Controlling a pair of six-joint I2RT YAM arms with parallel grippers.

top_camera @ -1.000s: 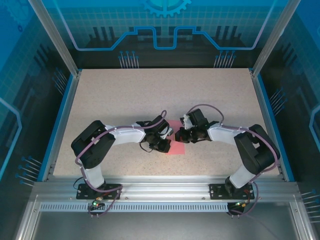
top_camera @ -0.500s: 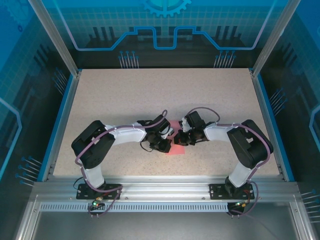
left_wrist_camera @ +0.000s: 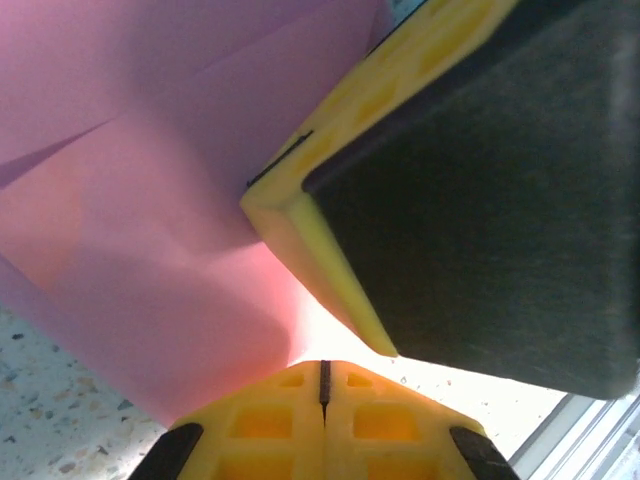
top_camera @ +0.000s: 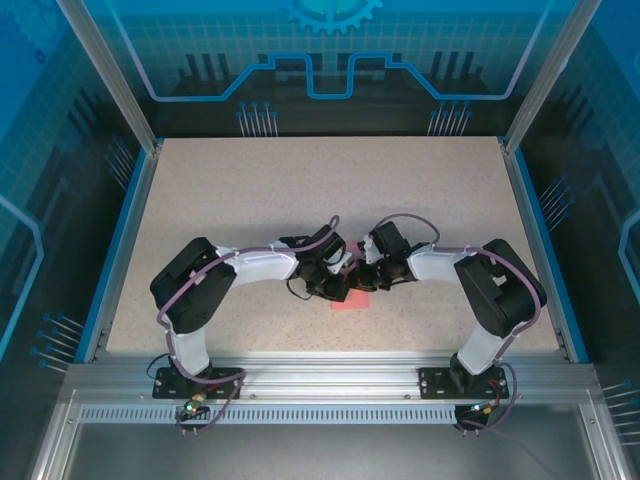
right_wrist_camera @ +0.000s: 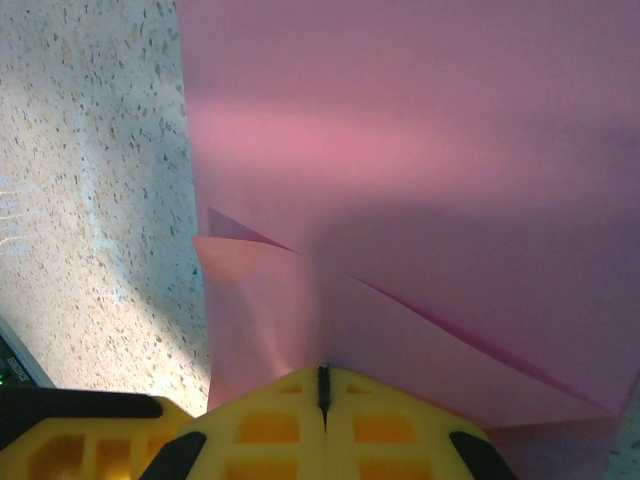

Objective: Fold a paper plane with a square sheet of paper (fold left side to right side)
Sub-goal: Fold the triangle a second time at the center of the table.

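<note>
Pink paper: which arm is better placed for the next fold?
Probably left. The left jaws sit over the left side of the pink paper, which must swing rightward; the right jaws sit opposite, suited to holding.

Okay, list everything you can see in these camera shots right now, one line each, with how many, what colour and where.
sheet of paper: one, salmon-pink, partly folded with creases, on the table between the two grippers
table: one, speckled beige, in the middle of the enclosure
enclosure panels: several, blue with printed line patterns, around the far side and both sides of the table
frame rail: one, silver aluminium, along the near edge under the arm bases
cables: two, purple, looped along each arm
left arm: one, black and white, reaching in from the near left
right arm: one, black and white, reaching in from the near right
left gripper: one, yellow, at the paper's edge
right gripper: one, yellow, at the paper's edge
</note>
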